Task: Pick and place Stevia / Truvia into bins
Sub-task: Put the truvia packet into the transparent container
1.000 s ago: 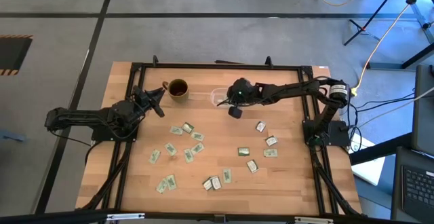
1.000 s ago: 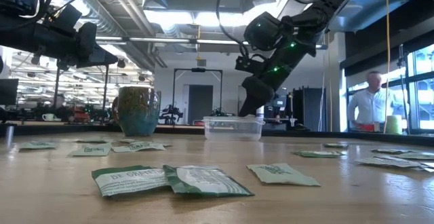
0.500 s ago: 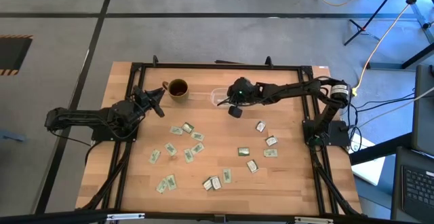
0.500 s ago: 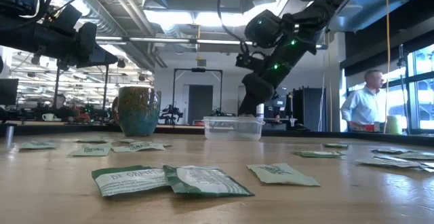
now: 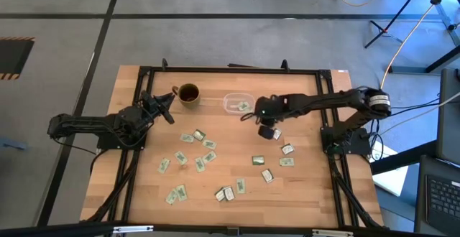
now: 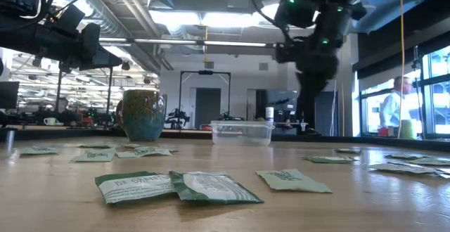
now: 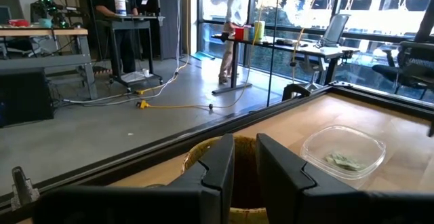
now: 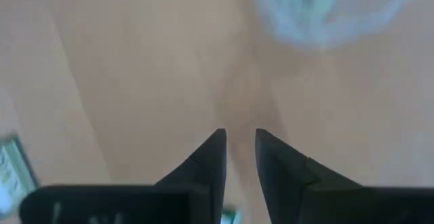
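Several pale green and white sachets (image 5: pixel 209 144) lie flat over the middle and near part of the table. One sachet (image 5: pixel 243 107) lies inside the clear bin (image 5: pixel 231 99), which stands by the far edge. My right gripper (image 5: pixel 267 131) hangs open and empty above bare wood, to the right and near side of the bin, beside a sachet (image 5: pixel 276 133). The right wrist view shows its fingers (image 8: pixel 239 139) pointing down at the table. My left gripper (image 5: pixel 164 109) waits open at the table's left, next to the brown mug (image 5: pixel 188 93).
The brown mug (image 6: pixel 143 114) stands left of the bin (image 6: pixel 241 132). A black frame (image 5: pixel 230 70) runs around the table's edges. Bare wood lies between the bin and the sachets. A person (image 6: pixel 394 109) stands in the room beyond the table.
My right gripper has swung away from above the bin, toward the table's right and near edges, and has risen a little. It now hangs over bare wood beside a sachet. The bin, earlier partly covered by the gripper, now shows with a sachet in it.
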